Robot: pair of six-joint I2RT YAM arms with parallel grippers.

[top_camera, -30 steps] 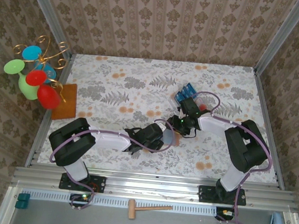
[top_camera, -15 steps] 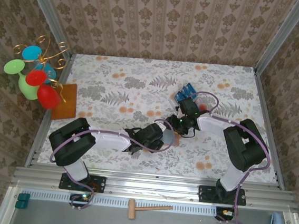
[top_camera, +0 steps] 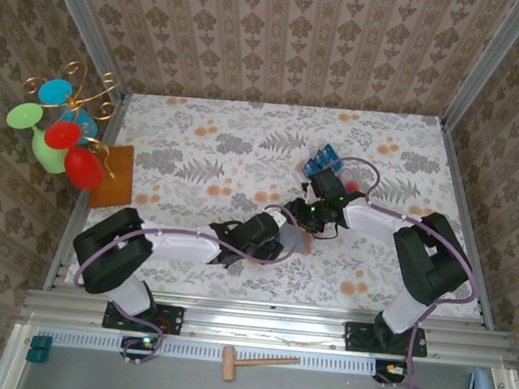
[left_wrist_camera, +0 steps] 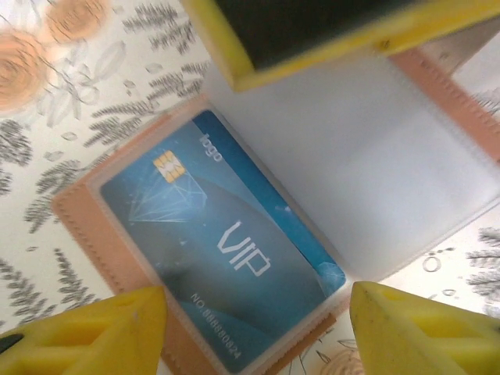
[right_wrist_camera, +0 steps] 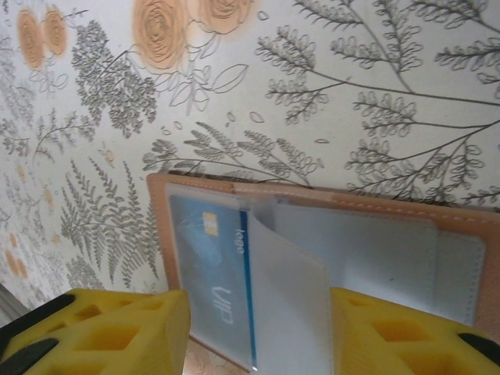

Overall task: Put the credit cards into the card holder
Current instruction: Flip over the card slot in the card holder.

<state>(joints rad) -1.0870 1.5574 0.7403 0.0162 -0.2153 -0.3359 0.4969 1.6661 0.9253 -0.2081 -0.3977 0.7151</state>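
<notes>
The card holder (left_wrist_camera: 74, 220) lies open on the floral table, its tan leather rim (right_wrist_camera: 351, 205) framing clear pockets. One blue credit card (left_wrist_camera: 226, 242) marked VIP sits inside the left pocket (right_wrist_camera: 205, 266). A clear sleeve leaf (right_wrist_camera: 291, 301) stands up from the fold. My left gripper (left_wrist_camera: 258, 336) is open, its yellow fingers either side of the holder's near corner. My right gripper (right_wrist_camera: 258, 336) is open over the holder, and one of its fingers (left_wrist_camera: 312, 39) is over the empty clear pocket. From above, both grippers meet at the holder (top_camera: 302, 244). More blue credit cards (top_camera: 322, 161) stand behind.
The spare cards sit in a clear tray with a red dot (top_camera: 352, 185). An orange-brown mat (top_camera: 114, 176) and a wire stand of coloured glasses (top_camera: 63, 130) occupy the left edge. A wooden hammer (top_camera: 257, 363) lies on the front rail.
The left arm's base link has swung a little to the left and its gripper has risen a little over the holder, whose reddish edge now shows. The right arm has hardly moved.
</notes>
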